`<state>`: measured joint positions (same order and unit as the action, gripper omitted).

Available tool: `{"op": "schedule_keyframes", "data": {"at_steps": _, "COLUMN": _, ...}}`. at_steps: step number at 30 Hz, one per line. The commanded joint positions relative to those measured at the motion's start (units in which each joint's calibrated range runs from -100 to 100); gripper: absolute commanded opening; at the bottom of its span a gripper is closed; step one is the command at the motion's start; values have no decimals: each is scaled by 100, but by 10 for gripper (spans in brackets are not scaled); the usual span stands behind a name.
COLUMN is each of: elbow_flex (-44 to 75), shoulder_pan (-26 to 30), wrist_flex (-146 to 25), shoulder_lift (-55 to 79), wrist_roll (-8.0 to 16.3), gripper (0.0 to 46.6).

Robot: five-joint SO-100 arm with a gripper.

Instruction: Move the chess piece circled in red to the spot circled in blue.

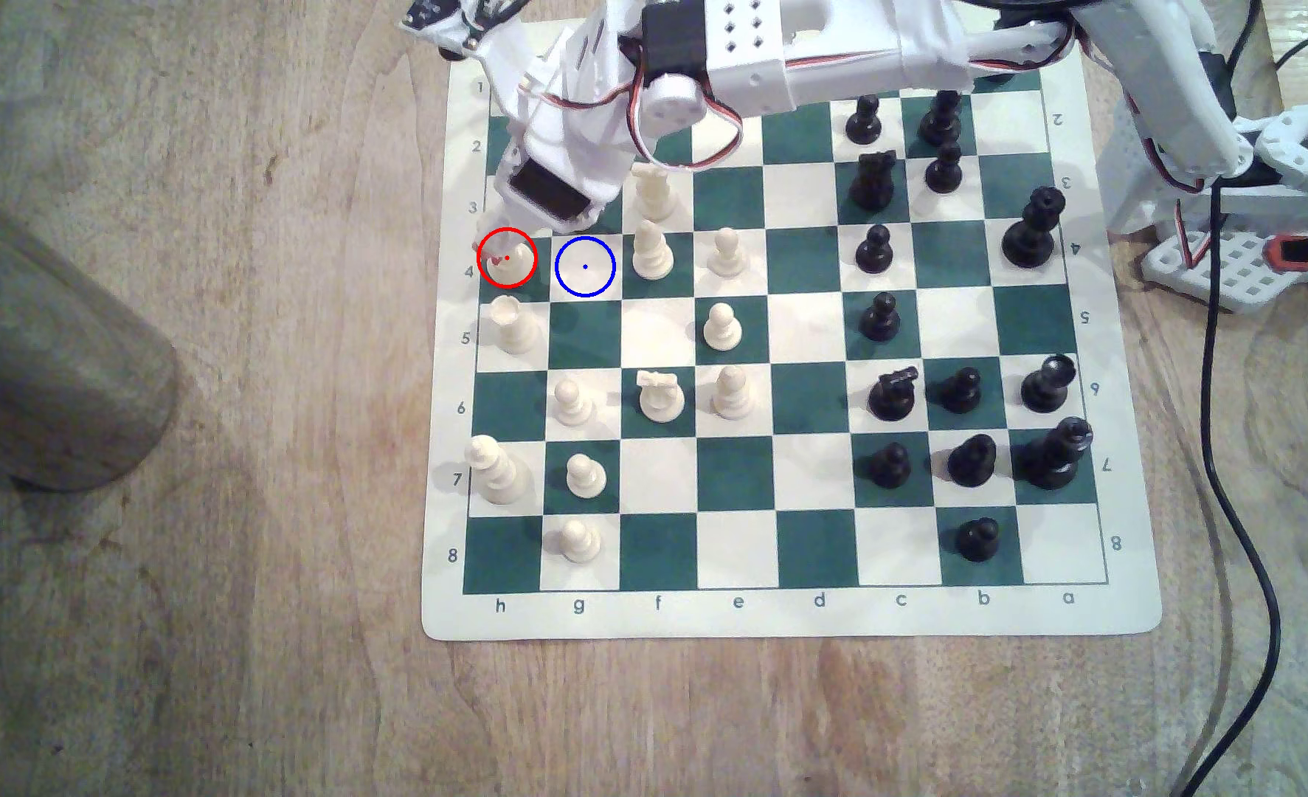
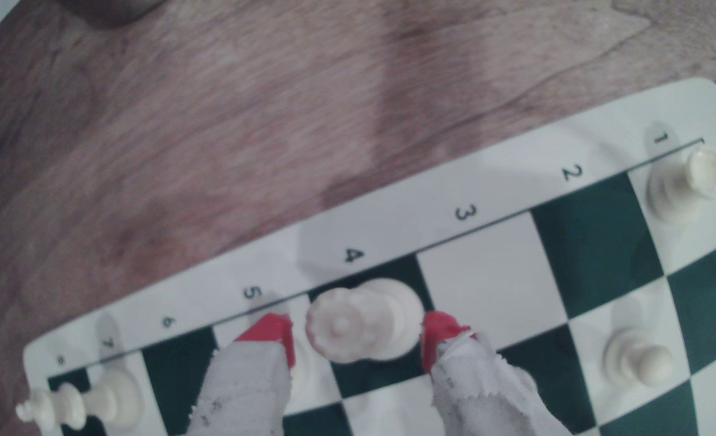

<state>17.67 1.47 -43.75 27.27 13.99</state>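
Red-tipped fingers (image 2: 282,339), wrapped in grey cloth, sat closest to the wrist lens, spread open on either side of the chess piece circled in red (image 2: 362,323); neither tip appeared to touch it, though the blur left a doubt; the gripper (image 2: 356,341) straddled the piece at about crown height. Piece stood upright on the green square of row 4, column h, at the board's (image 1: 788,613) edge nearest the exterior view's left; the spot circled in blue (image 1: 585,267) was the cream square just beside it, unoccupied. Risks as judged: closing off-centre could tip the tall, slim piece or squeeze it out of the tips; a low carry could knock the cream piece with the cup-shaped top (image 1: 514,326) on row 5; a grip high on the jagged crown might slip; wooden counter (image 1: 214,536) lay just past the border, so a topple could roll off the board.
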Motion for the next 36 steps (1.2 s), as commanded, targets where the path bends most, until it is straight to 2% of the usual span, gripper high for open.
{"op": "schedule_keyframes", "data": {"at_steps": 1, "elbow_flex": 681, "shoulder_pan": 13, "wrist_flex": 99, "shoulder_lift": -164, "wrist_roll": 10, "gripper": 165}}
{"op": "schedule_keyframes", "data": {"at_steps": 24, "elbow_flex": 899, "shoulder_pan": 75, "wrist_flex": 67, "shoulder_lift": 32, "wrist_roll": 15, "gripper": 158}}
{"op": "schedule_keyframes", "data": {"at_steps": 36, "elbow_flex": 899, "shoulder_pan": 75, "wrist_flex": -15, "shoulder_lift": 40, "wrist_roll": -20, "gripper": 125}}
